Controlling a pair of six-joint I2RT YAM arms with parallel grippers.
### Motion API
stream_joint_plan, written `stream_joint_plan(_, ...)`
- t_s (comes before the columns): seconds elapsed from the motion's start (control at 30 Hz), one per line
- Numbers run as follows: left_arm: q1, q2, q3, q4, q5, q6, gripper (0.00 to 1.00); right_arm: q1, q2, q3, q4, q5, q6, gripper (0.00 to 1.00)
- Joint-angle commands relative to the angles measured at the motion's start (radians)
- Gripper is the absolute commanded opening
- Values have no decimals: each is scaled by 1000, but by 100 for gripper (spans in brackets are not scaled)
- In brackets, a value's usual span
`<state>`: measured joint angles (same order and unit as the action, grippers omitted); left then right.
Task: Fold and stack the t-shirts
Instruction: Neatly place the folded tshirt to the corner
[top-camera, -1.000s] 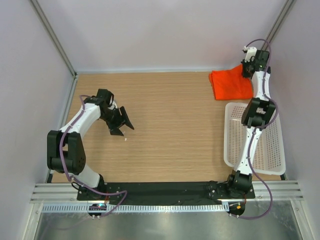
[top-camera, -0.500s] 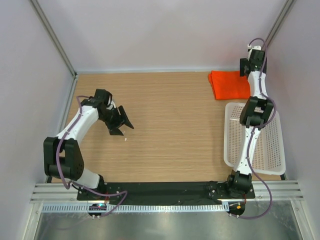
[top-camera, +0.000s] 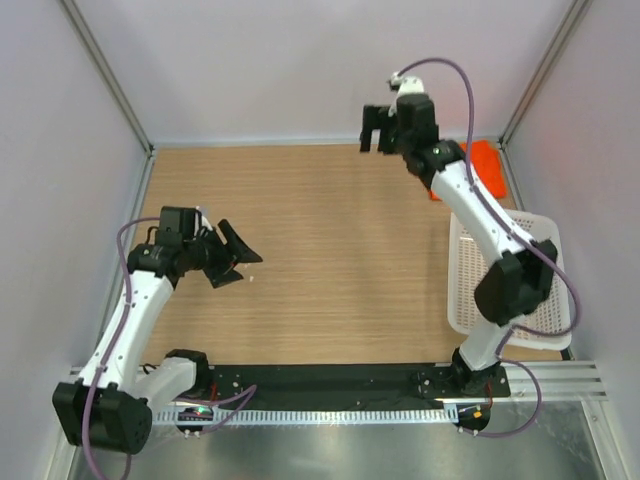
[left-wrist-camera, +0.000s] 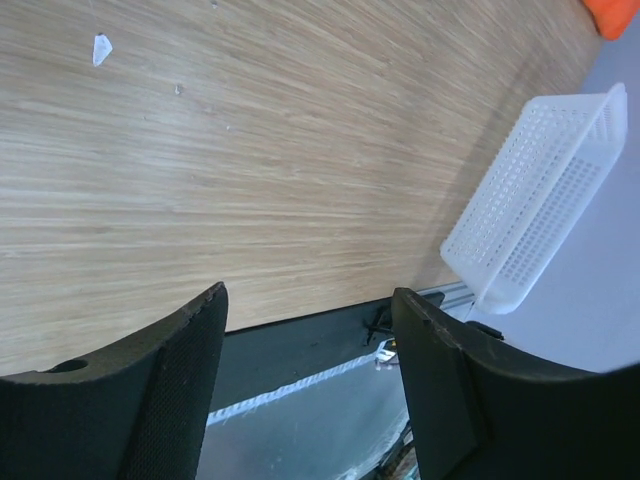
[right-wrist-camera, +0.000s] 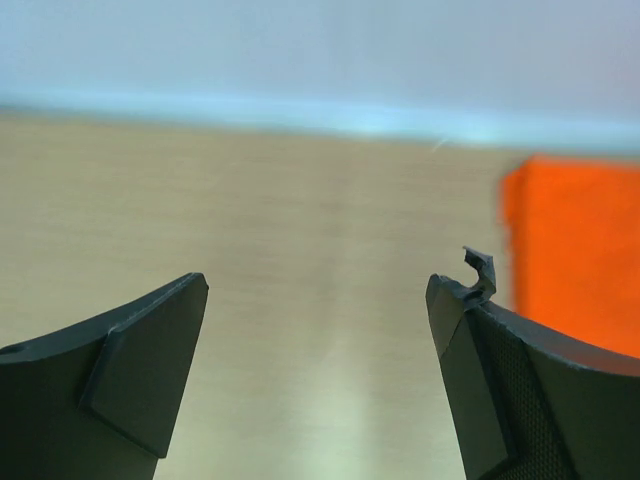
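Top external shows t-shirt (top-camera: 487, 162) half hidden, long axis unclear.

from above we see only a sliver of the orange t-shirt (top-camera: 487, 158). the right arm (top-camera: 465, 195) hides the rest, and part of the white basket (top-camera: 460, 275) too. the right wrist view is blurred, and its edge cuts the shirt off. we cannot tell what the tiny white speck (top-camera: 250, 277) on the table (top-camera: 340, 250) is.
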<state>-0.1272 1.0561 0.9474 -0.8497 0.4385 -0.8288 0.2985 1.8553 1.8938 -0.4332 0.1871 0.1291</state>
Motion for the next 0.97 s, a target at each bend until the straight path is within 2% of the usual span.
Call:
stream_joint_plan(0.0,-5,-106,-38,-31,-6,-10,69,68,-240,-341,66,-78,193,99)
stream_joint_plan(0.03,-3,-134,-68,-37,-15,-10,70,108,-302,-420,85,-98,249,99)
stream_joint_plan(0.07,-5,-189,-87,-26,-17,-15,71,120,-405,-569,114,-133,280,100)
stream_joint_plan(0.13,-6,-244,-151,-11,-9,-29,72,136,-528,-718,138,-173,390,100)
stream_joint_plan(0.17,-5,-273,-173,-2,-4,-48,72,139,-583,-872,160,-219,426,100)
stream_joint_plan(0.23,-6,-361,-228,50,17,-76,73,137,-771,-1013,186,-271,493,100)
stream_joint_plan(0.27,-6,-387,-274,66,29,-104,73,139,-845,-1133,182,-271,538,100)
stream_joint_plan(0.37,-5,-505,-364,124,75,-150,73,139,-1088,-1301,124,-249,621,100)
stream_joint_plan(0.43,-6,-585,-410,161,95,-190,73,139,-1230,-1349,33,-256,629,100)
stream_joint_plan(0.6,-6,-737,-541,199,169,-269,75,139,-1441,-1470,-151,-284,730,100)
stream_joint_plan(0.8,-6,-967,-640,224,224,-358,77,139,-1695,-1602,-203,-348,819,100)
stream_joint_plan(0.9,-6,-1105,-713,256,270,-443,78,140,-1769,-1628,-205,-383,840,100)
stream_joint_plan(0.93,-6,-1092,-729,268,316,-447,78,139,-1779,-1631,-197,-415,830,100)
